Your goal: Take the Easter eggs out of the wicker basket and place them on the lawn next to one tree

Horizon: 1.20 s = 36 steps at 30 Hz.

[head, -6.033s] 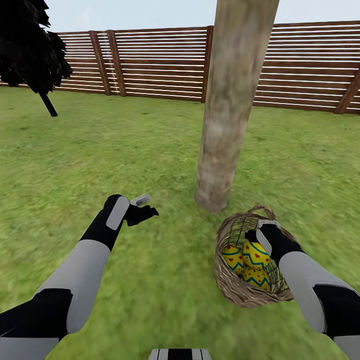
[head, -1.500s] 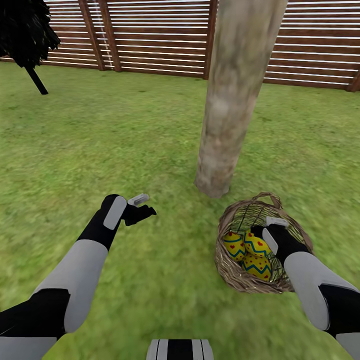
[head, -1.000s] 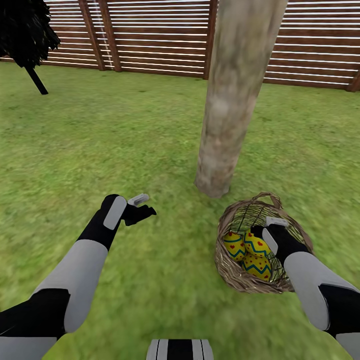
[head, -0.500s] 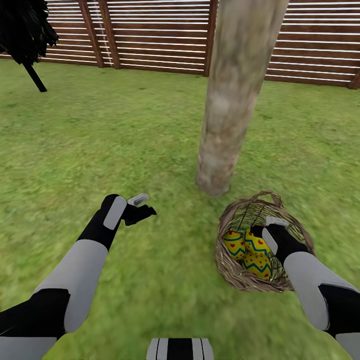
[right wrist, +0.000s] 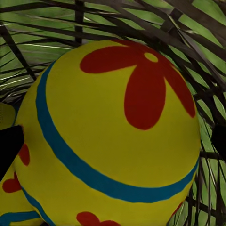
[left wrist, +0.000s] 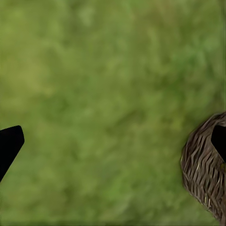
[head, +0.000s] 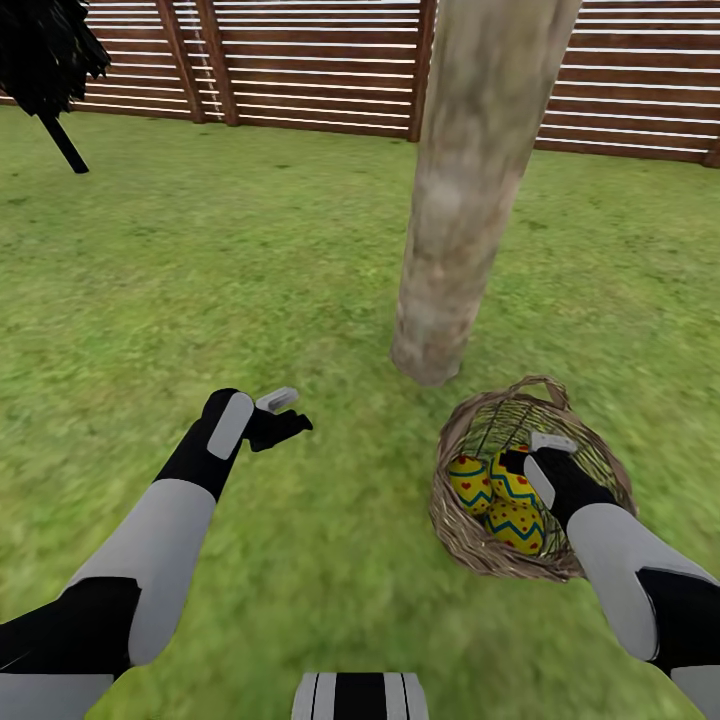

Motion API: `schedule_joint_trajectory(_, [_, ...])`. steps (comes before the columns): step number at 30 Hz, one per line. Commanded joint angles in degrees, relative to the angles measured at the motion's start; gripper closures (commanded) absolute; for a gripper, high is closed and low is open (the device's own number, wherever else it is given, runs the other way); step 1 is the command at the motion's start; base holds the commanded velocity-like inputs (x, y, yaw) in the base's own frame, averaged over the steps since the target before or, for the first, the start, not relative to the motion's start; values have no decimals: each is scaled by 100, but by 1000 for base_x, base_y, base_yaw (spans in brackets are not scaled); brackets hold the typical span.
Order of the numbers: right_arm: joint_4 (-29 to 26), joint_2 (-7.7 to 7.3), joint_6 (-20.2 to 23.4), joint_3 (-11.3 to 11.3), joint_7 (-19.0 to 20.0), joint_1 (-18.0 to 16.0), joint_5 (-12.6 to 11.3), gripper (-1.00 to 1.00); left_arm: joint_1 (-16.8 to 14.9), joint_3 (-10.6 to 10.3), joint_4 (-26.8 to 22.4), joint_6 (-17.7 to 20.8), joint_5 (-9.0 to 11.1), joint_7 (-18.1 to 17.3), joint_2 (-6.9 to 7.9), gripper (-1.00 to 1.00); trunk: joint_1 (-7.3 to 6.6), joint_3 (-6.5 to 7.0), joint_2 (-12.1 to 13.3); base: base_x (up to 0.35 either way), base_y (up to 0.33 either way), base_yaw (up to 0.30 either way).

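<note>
Yellow egg point(right wrist: 113, 127) with red flower, blue band framed between spread fingertips of right hand point(head: 525, 458), lowered into wicker basket point(head: 455, 530) for pickup; grip not yet closed. Three Easter eggs point(head: 500, 495) seen in basket, just beside tree point(head: 450, 240) on lawn point(head: 250, 280). Left hand point(head: 285, 412) held open, empty, above grass.

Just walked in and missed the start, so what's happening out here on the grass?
A two-armed robot is reaching into a wicker basket that sits on the lawn beside a tree. Its right claw is down inside the basket against one of three yellow Easter eggs; whether it has gripped is unclear. All three eggs are in the basket. The left claw hangs open above bare grass.
</note>
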Motion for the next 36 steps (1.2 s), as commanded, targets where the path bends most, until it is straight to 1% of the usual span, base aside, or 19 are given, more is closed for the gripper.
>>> schedule_joint_trajectory(1, [3, -1, 34, -2, -25, 3, -46, -100, -2, 11, -11, 16, 60, 57, -5, -100, 0, -5, -1, 0, 0, 0])
schedule_joint_trajectory(17, [30, 6, 46, -2, -10, 3, -57, -100, -2, 10, -12, 15, 60, 57, -6, -100, 2, -27, -3, 0, 0, 0])
schedule_joint_trajectory(18, [32, 6, 46, -2, -11, 3, -57, -100, -2, 11, -13, 11, 60, 57, -6, -100, 5, -49, -4, 0, 0, 0])
schedule_joint_trajectory(29, [41, 14, 48, -2, -11, 3, -49, -100, -2, 10, -5, 12, 60, 57, -6, -100, 5, -49, -4, 0, 0, 0])
schedule_joint_trajectory(30, [39, 15, 51, -2, -10, 3, -49, 100, -2, 10, -7, 14, 60, 57, -6, -100, 5, -49, -4, 0, 0, 0])
schedule_joint_trajectory(36, [37, 11, 63, -2, -12, 2, -49, 100, -2, 7, -13, 17, 60, 57, -11, -100, 5, -49, -4, 0, 0, 0])
